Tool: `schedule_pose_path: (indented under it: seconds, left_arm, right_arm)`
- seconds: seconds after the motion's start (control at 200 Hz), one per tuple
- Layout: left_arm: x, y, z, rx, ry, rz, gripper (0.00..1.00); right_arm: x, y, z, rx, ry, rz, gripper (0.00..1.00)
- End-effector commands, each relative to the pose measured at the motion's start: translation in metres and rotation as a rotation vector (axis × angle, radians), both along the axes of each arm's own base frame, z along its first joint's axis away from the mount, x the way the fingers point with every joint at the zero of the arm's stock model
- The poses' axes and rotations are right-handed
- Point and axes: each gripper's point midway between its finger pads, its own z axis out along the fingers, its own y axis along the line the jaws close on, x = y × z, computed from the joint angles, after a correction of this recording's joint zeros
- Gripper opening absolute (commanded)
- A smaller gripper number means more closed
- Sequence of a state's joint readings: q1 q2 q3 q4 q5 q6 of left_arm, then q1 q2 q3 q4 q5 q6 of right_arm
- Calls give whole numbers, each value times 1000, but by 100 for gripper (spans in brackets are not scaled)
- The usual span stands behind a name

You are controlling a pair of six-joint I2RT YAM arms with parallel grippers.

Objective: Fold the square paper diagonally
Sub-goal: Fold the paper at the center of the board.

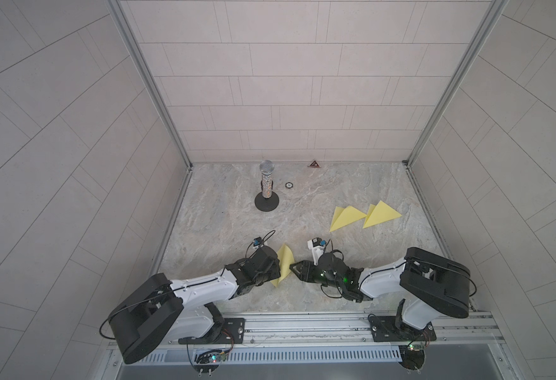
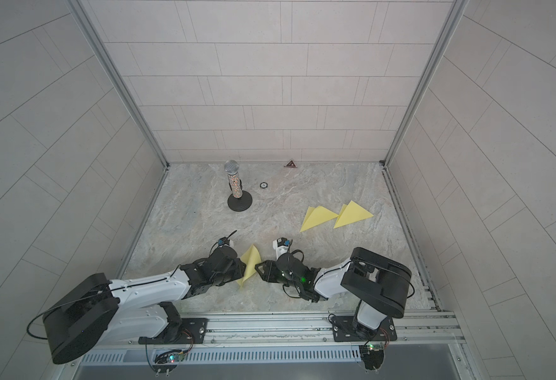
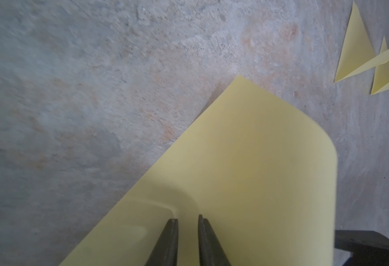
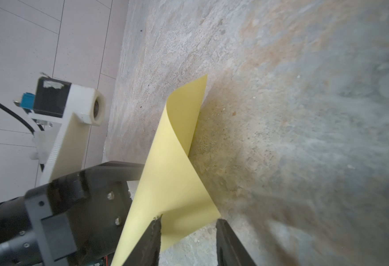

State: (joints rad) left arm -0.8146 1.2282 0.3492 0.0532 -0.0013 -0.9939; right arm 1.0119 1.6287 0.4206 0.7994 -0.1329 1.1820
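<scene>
right pincer: right gripper (image 4: 189, 220) released, jaws standing wide; a free corner of the sheet lies in the gap, one jaw tip touching it.
left pincer: left gripper (image 3: 187, 217) jaws nearly together, slim gap showing; whether they nip the sheet or only press it cannot be told.
task item: pale yellow square paper sheet (image 1: 285, 261), lower centre in both top views, between the two grippers, half raised and curled, no crease seen.
step in hand: judged mid-fold, one corner carried over.
next move: calls for matching corner to corner, laying flat, pressing the diagonal.
surroundings: folded yellow paper triangles (image 1: 347, 217), centre right, almost touching on the marbled grey tabletop (image 1: 224, 230).
</scene>
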Motion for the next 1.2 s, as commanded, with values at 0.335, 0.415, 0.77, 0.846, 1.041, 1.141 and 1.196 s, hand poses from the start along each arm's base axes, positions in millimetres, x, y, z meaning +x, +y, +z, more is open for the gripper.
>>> schedule_pose_path:
  seconds: [0.335,0.415,0.77,0.846,1.041,1.141,1.196]
  left_arm:
    - [-23,27,-32,124,102,-7,19]
    - [-24,28,-33,131,104,-9,18]
    - [-26,32,-31,144,101,-9,18]
    - [-26,32,-31,143,101,-5,18]
    - [-26,33,-32,147,101,-3,18]
    - [-26,33,-32,145,102,-2,18]
    - [-26,32,-32,142,102,-3,18]
  right_arm:
    - [14,19,28,203,-41,-46,62]
    - [15,21,31,230,-46,-50,67]
    - [15,14,34,174,-64,-57,65]
    - [14,4,26,109,-63,-67,63]
    - [2,-17,5,-95,-45,-26,56]
    - [1,-23,3,-136,-54,-23,49]
    - [1,-26,2,-154,-61,-20,46]
